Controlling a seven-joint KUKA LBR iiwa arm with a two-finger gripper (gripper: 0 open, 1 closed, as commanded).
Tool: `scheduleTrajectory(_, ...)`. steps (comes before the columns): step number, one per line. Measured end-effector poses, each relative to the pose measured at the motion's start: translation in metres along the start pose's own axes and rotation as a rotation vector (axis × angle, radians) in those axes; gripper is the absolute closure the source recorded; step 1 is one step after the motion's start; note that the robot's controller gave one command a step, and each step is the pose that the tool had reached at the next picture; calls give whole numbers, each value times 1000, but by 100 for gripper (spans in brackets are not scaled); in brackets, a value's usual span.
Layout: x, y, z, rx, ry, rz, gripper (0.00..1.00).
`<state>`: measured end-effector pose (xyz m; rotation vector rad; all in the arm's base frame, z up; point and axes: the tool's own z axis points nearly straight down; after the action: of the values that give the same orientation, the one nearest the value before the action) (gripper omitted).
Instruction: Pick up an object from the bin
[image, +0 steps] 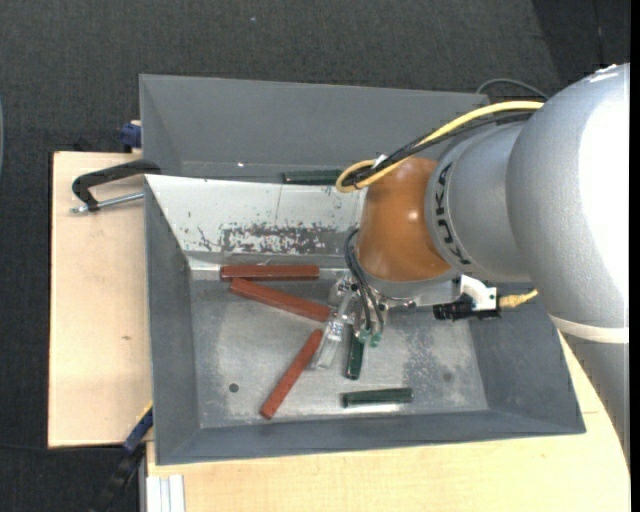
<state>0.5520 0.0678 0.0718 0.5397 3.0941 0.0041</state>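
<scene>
Within grey metal bin (168, 340), left of centre a long red-brown stick (290, 378) slanting toward the front, two more red-brown sticks (275, 296) behind it, then gripper (345, 328) low at mid-floor, opening impossible to tell, close over a short dark green stick (354, 362).

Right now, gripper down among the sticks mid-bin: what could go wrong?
1. The gripper sits where a slanted red-brown stick, a lower red-brown stick and a short dark green stick nearly meet; it may well catch two, or none cleanly.
2. These sticks look thin and lie flat on the bin floor, so one could slip or get pushed aside.
</scene>
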Motion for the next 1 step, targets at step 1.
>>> scheduleTrajectory(1, 14, 16, 0, 1, -2, 27, 0)
